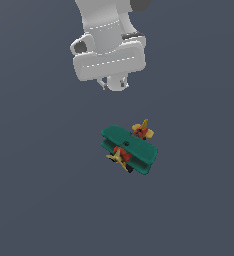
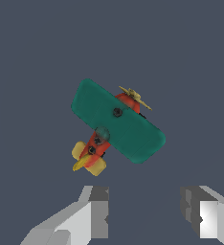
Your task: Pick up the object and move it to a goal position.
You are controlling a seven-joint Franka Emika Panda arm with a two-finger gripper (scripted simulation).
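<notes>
exterior view: gripper (image 1: 114, 86) hovers above and apart from the plane (image 1: 129, 149) on the floor. wrist view: fingers (image 2: 99, 217) spread, empty; plane ahead, off-centre. risk: descending misaligned would nudge a wing and spin it.

Open floor (image 1: 39, 200) on every side of the plane (image 1: 129, 149), with nothing standing near it in the exterior view, so free passage from the exterior view's left, right and from above. Clear gap between the gripper (image 1: 114, 86) and the plane, no contact, and in the wrist view only bare surface between the two spread fingers (image 2: 98, 215). Only obstacles on the plane itself: the wide teal wings (image 2: 117, 120) across the body, the propeller (image 2: 135, 97) sticking out at one end and the yellow tail (image 2: 87, 158) at the other.
</notes>
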